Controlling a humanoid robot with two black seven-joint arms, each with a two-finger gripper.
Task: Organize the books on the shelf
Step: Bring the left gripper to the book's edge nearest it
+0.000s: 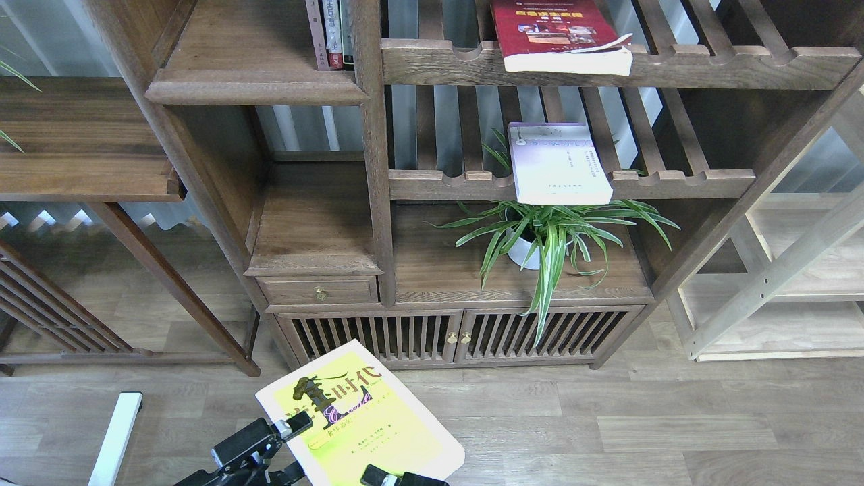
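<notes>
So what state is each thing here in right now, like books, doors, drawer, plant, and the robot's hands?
Yellow-green book: held up over the floor, tilted.
Lavender-white book: flat on slatted rack.
Red book: flat on upper rack.
Drawer: closed.
Cabinet doors: closed.
Potted plant: upright.
Left gripper: open.
Right gripper: gripping yellow-green book.

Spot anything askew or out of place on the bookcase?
Yes. The red book and the lavender-white book lie flat on the slatted racks, overhanging the front rails. The red book's lower right cover corner curls up. The spider plant looks fine.

yellow-green book cover reads "流…时代" in brown; other texts illegible
</notes>
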